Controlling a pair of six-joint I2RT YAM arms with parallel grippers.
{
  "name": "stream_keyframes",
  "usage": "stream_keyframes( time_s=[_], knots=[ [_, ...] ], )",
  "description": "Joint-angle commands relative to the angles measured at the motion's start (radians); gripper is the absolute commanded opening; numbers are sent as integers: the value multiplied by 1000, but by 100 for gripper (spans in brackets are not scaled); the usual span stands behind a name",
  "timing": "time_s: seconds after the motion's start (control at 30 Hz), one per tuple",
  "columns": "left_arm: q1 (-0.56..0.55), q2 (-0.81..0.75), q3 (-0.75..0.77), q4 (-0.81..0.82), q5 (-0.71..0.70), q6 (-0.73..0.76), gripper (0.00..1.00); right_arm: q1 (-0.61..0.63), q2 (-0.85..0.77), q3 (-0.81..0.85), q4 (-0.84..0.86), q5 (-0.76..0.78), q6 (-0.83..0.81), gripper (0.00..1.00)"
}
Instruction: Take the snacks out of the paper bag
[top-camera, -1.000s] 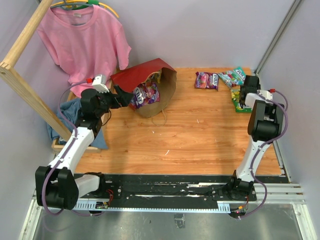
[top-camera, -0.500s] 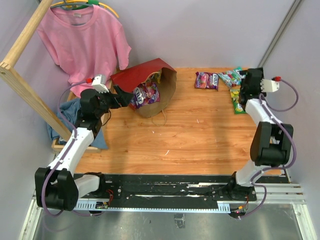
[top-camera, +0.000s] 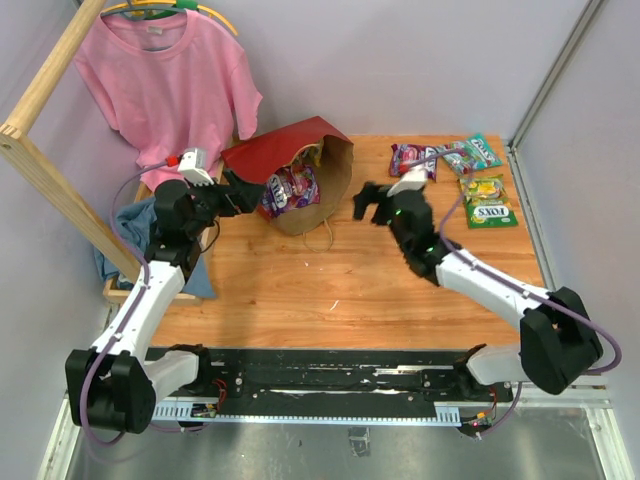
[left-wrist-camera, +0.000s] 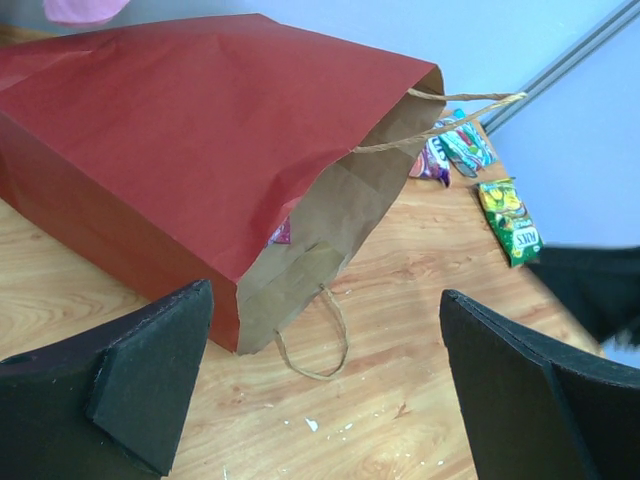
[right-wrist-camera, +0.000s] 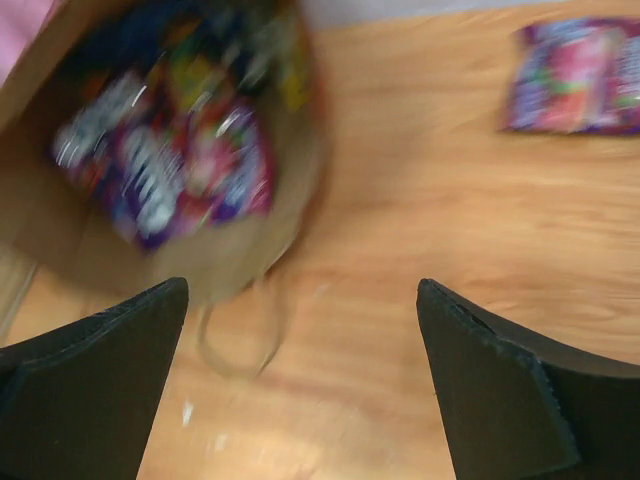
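Observation:
The paper bag (top-camera: 280, 150) lies on its side at the back left, dark red outside, its brown mouth turned towards the middle of the table. Glossy snacks (top-camera: 290, 188) show inside the mouth, blurred in the right wrist view as purple packets (right-wrist-camera: 170, 150). A purple packet (top-camera: 412, 160), a teal one (top-camera: 470, 153) and a green-yellow one (top-camera: 487, 200) lie on the table at the back right. My left gripper (top-camera: 243, 190) is open beside the bag's left side (left-wrist-camera: 180, 130). Just right of the mouth my right gripper (top-camera: 368, 200) is open and empty, above bare wood (right-wrist-camera: 300, 290).
A pink T-shirt (top-camera: 165, 75) hangs at the back left on a wooden frame (top-camera: 50, 130), with blue cloth (top-camera: 135, 230) below it. One of the bag's loop handles (left-wrist-camera: 312, 340) lies on the wood in front of the mouth. A metal post (top-camera: 555, 70) stands at the back right.
My right arm has swung from the packets at the back right across to the bag's mouth, and its jaws have opened wider. The left arm has barely moved.

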Motion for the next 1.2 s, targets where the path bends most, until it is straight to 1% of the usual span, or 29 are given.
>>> stream_keyframes(
  time_s=[0.0, 0.03, 0.1, 0.17, 0.2, 0.27, 0.37, 0.5, 0.57, 0.63, 0.7, 0.77, 0.9, 0.97, 1.07, 1.17],
  knots=[
    [9, -23, 11, 42, 36, -30, 100, 200, 26, -58, 4, 16, -265, 99],
    [9, -20, 9, 52, 48, -40, 100, 215, 51, -53, 21, -41, -288, 100],
    [9, -17, 6, 57, 62, -51, 100, 236, 104, -9, 15, -159, -354, 97],
    [9, -19, 12, 43, 59, -46, 100, 241, 155, 66, -43, -322, -415, 91],
    [9, -24, 14, 35, 54, -40, 100, 244, 177, 103, -83, -362, -432, 86],
    [9, -35, 13, 30, 42, -28, 100, 246, 224, 153, -132, -393, -440, 80],
    [9, -34, 15, 29, 34, -18, 100, 246, 296, 199, -127, -412, -426, 75],
    [9, -14, 21, 27, 47, -12, 100, 244, 436, 325, -140, -414, -376, 73],
    [9, -8, 20, 28, 50, -13, 100, 238, 515, 417, -168, -403, -326, 70],
    [9, -10, 20, 24, 53, -11, 100, 230, 587, 508, -180, -349, -256, 72],
    [9, -18, 19, 21, 47, -7, 100, 219, 662, 555, -145, -308, -189, 76],
    [9, -24, 21, 20, 47, -6, 100, 200, 717, 595, -87, -298, -122, 77],
    [9, -29, 17, 20, 53, -7, 100, 158, 842, 707, -74, -241, 32, 82],
    [9, -31, 15, 20, 49, -5, 100, 147, 881, 720, -10, -191, 99, 83],
    [9, -32, 15, 18, 48, -3, 100, 142, 932, 737, 87, -131, 141, 83],
    [9, -30, 16, 20, 51, -3, 100, 142, 990, 800, 135, -108, 177, 80]
  ],
)
